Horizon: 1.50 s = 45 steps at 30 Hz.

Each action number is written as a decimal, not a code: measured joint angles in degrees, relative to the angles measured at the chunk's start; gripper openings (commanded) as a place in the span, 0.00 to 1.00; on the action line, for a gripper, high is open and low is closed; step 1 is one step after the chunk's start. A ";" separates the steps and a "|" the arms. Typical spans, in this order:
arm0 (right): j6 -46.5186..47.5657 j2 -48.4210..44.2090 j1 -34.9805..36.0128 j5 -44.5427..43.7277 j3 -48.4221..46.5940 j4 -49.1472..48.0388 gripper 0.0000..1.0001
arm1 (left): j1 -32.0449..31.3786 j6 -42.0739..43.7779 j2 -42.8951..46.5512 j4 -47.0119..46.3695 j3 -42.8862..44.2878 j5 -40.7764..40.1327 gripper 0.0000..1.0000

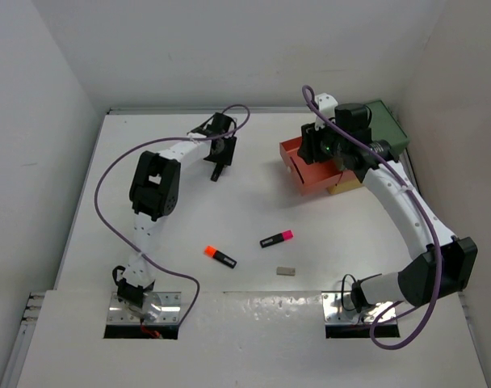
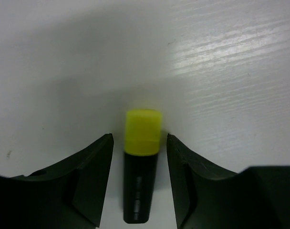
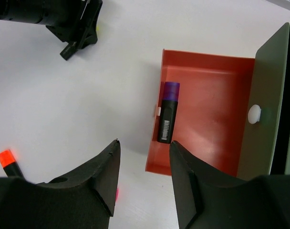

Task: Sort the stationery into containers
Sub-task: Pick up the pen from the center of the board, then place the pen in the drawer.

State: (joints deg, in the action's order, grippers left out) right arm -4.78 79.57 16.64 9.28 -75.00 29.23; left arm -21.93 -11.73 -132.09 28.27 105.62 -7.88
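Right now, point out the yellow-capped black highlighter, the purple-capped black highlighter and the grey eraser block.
Yellow-capped highlighter (image 2: 141, 171): left wrist, body.
Purple-capped highlighter (image 3: 168, 113): right wrist, body.
Eraser block (image 1: 286, 271): top external, middle.

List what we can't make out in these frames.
- Yellow-capped highlighter: top view, hidden under the left jaws.
- Yellow drawer: top view, mostly covered by the coral-red drawer and right arm; contents unseen.
- Green drawer: interior shows in no view.
- Orange-capped highlighter: right wrist view, body hidden behind the right jaws.
- Purple-capped highlighter: right wrist view, label print too small.
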 measured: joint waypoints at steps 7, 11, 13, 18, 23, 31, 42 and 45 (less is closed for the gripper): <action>-1.14 0.00 0.00 1.29 0.33 0.02 0.45 | 1.14 -0.96 -0.52 -0.15 0.17 1.29 0.39; -2.01 0.00 0.00 2.54 0.46 -0.09 0.45 | 1.42 -1.05 -0.42 -0.94 -0.24 3.19 0.14; -2.73 0.00 0.00 3.72 0.85 -0.55 0.45 | 1.64 -0.98 0.90 -2.25 -2.40 5.27 0.05; -4.92 -0.22 0.09 8.07 4.20 -3.89 0.52 | 2.86 -3.39 6.16 -3.54 -9.16 15.45 0.00; -10.10 0.20 2.40 10.34 5.55 -7.13 0.50 | 4.02 -10.58 16.46 -4.52 -12.50 19.50 0.00; -21.53 6.80 8.94 9.57 1.40 -15.04 0.56 | 2.32 -22.69 34.80 -11.52 -14.08 22.38 0.00; -26.82 14.10 13.55 5.75 -6.23 -20.24 0.63 | 0.63 -27.58 37.11 -13.51 -16.50 25.94 0.00; -27.54 14.43 13.75 5.60 -6.95 -20.57 0.62 | 0.48 -28.22 37.11 -13.81 -17.27 27.12 0.00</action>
State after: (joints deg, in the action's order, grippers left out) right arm -32.32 94.00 30.39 14.87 -81.95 8.67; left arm -21.45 -39.94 -94.98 14.46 88.36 19.25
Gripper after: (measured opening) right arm 0.625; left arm 0.351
